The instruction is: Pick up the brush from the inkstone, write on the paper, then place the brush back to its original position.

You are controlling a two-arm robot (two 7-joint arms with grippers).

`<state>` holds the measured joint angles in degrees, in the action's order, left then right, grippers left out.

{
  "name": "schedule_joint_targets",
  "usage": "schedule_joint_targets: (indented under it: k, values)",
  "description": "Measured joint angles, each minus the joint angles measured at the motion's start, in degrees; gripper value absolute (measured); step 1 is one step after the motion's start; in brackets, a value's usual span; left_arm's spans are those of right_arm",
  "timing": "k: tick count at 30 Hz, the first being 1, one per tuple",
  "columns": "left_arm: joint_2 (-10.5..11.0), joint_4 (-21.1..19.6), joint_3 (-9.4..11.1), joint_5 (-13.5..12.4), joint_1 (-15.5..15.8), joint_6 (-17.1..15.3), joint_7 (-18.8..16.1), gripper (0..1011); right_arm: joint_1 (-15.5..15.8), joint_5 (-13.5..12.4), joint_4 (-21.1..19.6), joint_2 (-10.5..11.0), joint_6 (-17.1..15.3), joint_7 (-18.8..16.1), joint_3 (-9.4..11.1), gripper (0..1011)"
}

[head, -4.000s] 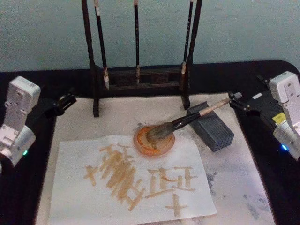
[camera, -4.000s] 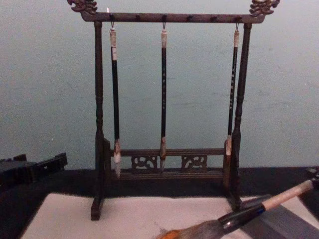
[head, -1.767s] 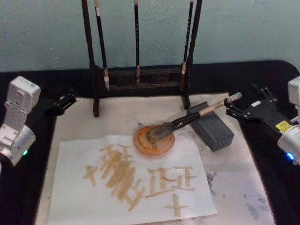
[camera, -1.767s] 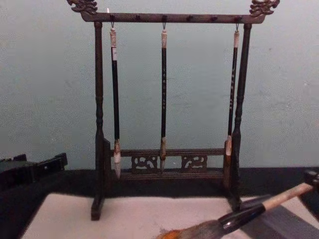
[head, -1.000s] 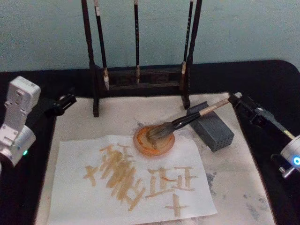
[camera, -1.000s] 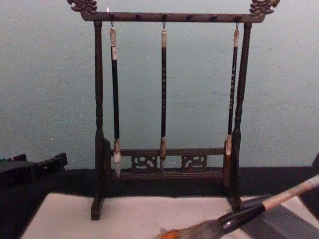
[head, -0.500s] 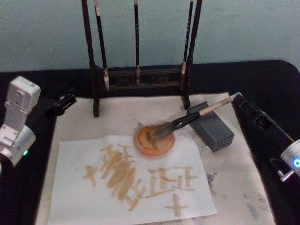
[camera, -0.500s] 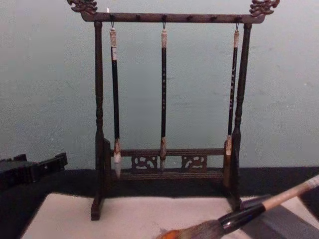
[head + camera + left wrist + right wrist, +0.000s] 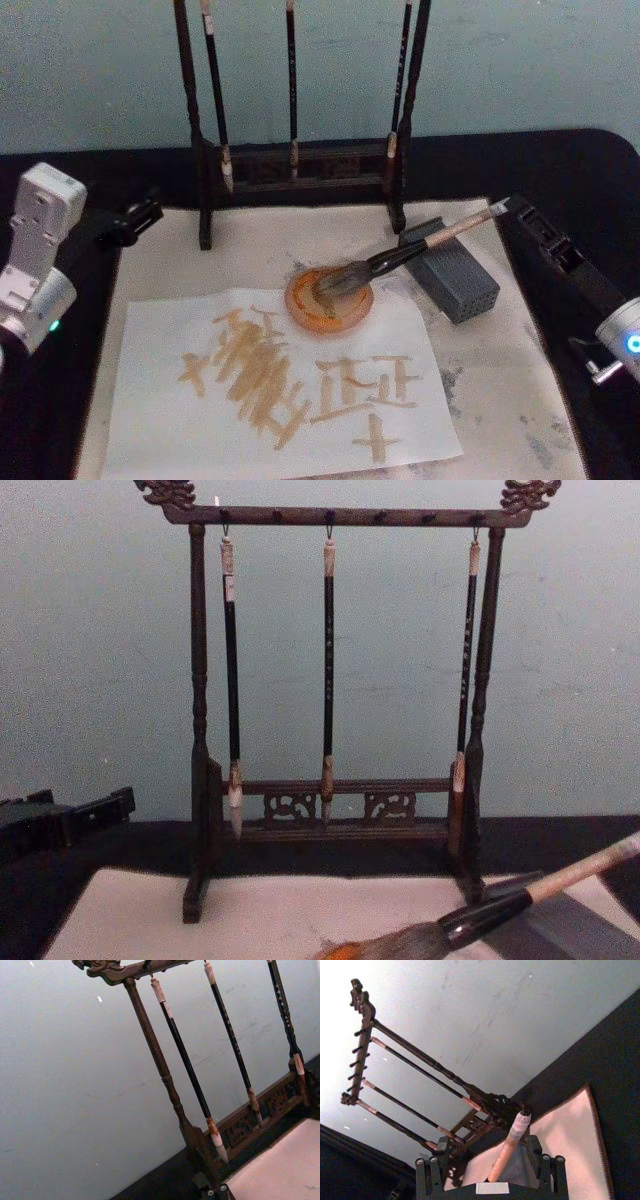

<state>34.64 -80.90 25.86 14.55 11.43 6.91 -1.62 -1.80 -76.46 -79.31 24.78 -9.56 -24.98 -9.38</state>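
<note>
Right pincer (image 9: pixel 516 210), fingers apart, straddles the handle end of the brush (image 9: pixel 400 258) near the right edge of the surface (image 9: pixel 590 170). The brush leans on the inkstone (image 9: pixel 458 278), its bristles in an orange dish (image 9: pixel 330 300) at the far edge of the paper (image 9: pixel 280 400). Left pincer (image 9: pixel 140 215), state unclear, sits by the left edge.

Light was dim and even; the pale teal wall (image 9: pixel 395 990) glared white in the right wrist view; the dark grey rectangular inkstone (image 9: pixel 452 272) cast a faint shadow
</note>
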Motion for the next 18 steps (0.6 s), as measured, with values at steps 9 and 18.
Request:
schedule_joint_targets:
  k: [9, 18]
  values:
    - [0.00, 0.00, 0.00, 0.00, 0.00, 0.00, 0.00, 1002, -0.23, -3.27, 0.27, -0.06, -0.75, 0.86, -0.53, 1002]
    - [0.00, 0.00, 0.00, 0.00, 0.00, 0.00, 0.00, 1002, 0.09, -4.90, -0.57, 0.10, -0.22, 3.70, -1.03, 1001]
